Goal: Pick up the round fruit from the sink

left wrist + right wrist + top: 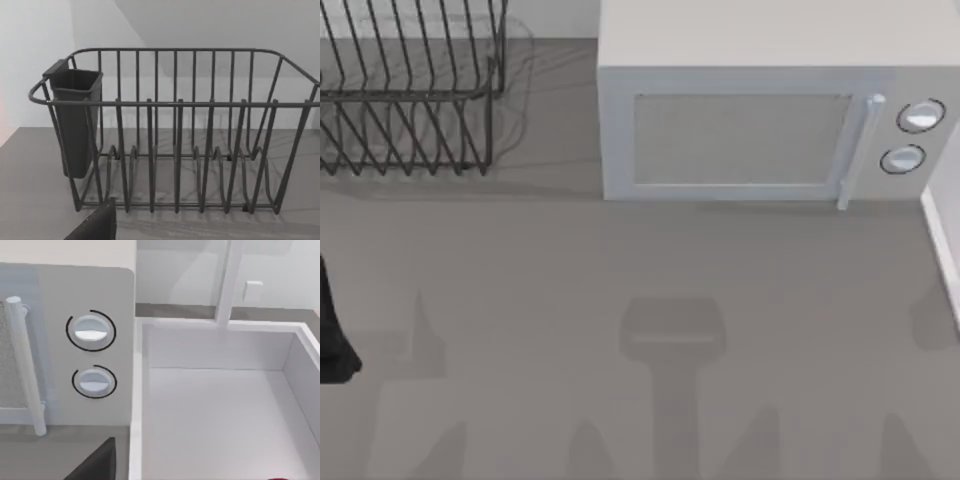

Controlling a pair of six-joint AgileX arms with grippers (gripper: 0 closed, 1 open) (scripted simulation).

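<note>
Round fruit (280, 479) at sink (215, 405) floor edge, apart from R gripper.

A plain grey bench (620, 300). At its back left stands a dark wire dish rack (405, 90) with a dark cup holder (75, 120) on one end. A white microwave (760, 100) stands just right of it.

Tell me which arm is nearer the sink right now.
Right. Its wrist view looks down into the sink, next to the microwave, with a red sliver, probably the round fruit, in the basin. The left arm sits at the table's far left edge, facing the dish rack.
</note>
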